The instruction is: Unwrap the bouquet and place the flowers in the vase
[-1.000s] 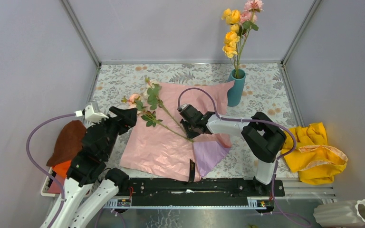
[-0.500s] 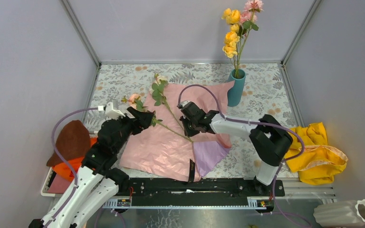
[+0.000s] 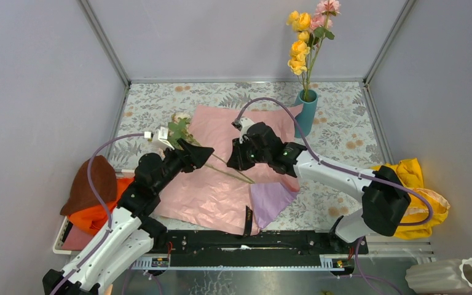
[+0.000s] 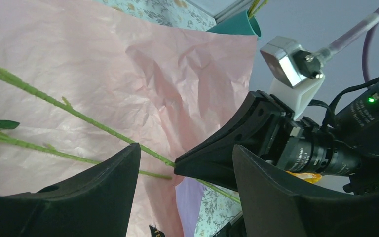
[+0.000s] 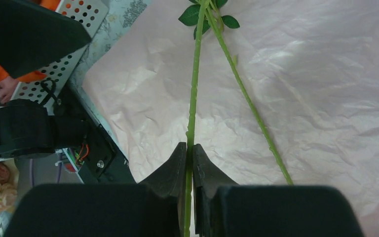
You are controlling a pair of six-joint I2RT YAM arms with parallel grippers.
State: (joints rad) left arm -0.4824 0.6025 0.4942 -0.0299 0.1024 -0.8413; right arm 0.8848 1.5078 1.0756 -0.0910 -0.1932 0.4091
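Pinching one stem (image 5: 192, 89) tight in right pincer (image 5: 190, 150) above paper (image 5: 325, 98); holding left pincer (image 3: 208, 152) wide apart, empty.

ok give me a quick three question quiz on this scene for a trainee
1. True or false: the right gripper is shut on a green stem.
2. What colour is the paper under that stem? A pink, B white, C green.
3. Fill in: the left gripper has its jaws ____.
Key: 1 true; 2 A; 3 open.
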